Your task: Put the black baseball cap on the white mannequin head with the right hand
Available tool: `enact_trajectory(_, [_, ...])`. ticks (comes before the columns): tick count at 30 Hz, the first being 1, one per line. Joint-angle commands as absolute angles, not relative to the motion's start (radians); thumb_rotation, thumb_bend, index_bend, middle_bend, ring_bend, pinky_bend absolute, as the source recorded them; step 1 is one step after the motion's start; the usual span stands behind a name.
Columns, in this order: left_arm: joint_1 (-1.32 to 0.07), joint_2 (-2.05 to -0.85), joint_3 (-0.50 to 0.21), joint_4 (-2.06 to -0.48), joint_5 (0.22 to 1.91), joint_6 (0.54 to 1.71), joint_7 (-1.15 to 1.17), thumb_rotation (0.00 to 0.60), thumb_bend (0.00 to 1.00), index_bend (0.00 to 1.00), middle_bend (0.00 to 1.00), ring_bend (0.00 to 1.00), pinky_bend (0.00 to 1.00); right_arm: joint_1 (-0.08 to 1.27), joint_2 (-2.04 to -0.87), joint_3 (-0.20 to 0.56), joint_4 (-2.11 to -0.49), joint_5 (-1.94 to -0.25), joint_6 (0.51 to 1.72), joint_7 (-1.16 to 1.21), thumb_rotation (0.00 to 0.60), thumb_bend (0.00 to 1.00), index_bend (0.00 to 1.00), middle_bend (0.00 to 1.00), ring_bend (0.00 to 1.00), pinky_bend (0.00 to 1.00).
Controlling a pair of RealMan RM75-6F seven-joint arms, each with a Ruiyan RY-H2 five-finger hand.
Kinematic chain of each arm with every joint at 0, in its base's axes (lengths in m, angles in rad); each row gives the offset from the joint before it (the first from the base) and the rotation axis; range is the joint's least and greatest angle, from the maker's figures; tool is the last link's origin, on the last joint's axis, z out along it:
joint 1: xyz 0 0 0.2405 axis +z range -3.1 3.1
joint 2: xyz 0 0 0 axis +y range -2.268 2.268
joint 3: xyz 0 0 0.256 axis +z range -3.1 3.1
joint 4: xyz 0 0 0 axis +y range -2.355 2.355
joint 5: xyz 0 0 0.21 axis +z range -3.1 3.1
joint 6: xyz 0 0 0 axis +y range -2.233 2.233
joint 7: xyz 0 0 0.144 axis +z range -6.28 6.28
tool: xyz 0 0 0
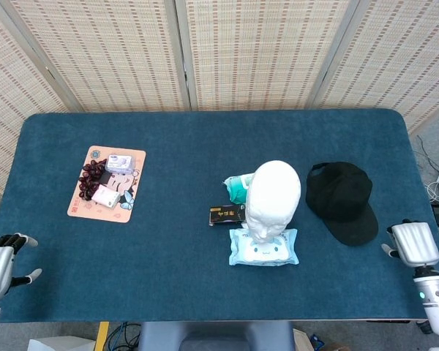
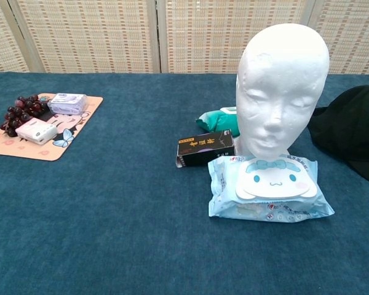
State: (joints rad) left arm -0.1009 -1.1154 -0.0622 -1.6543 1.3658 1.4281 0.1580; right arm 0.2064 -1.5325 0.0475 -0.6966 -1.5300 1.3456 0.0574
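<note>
The black baseball cap [image 1: 340, 197] lies flat on the blue table, just right of the white mannequin head [image 1: 274, 194]. In the chest view the head [image 2: 283, 86] stands upright facing me, and only part of the cap [image 2: 353, 132] shows at the right edge. My right hand [image 1: 410, 245] hovers at the table's front right edge, near the cap's brim but apart from it, holding nothing, thumb out to the side. My left hand [image 1: 1, 257] hangs off the front left corner, fingers apart and empty. Neither hand shows in the chest view.
A blue wet-wipes pack [image 1: 263, 247] lies right in front of the head's base. A small black box [image 1: 227, 215] and a green packet [image 1: 236, 186] sit to its left. Far left, a pink mat [image 1: 135, 157] carries grapes [image 1: 91, 174] and two small packs.
</note>
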Motion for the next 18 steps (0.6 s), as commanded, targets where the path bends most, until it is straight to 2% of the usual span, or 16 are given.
enact_trajectory(1, [-0.1,-1.115,-0.062,-1.656,1.365,1.428,0.16,0.6,0.08,0.41,0.36,0.27,0.41,0.221,-1.555,0.045,-0.672,-1.529,1.327,0.06,0.6,0.0,0.92,0.88,0.62,0.72])
enact_trajectory(18, [-0.097,-1.109,-0.057,-1.667,1.372,1.431,0.163,0.6,0.08,0.41,0.36,0.27,0.41,0.249,-1.617,0.035,-0.613,-1.529,1.293,0.071,0.6,0.0,0.92,0.88,0.62,0.72])
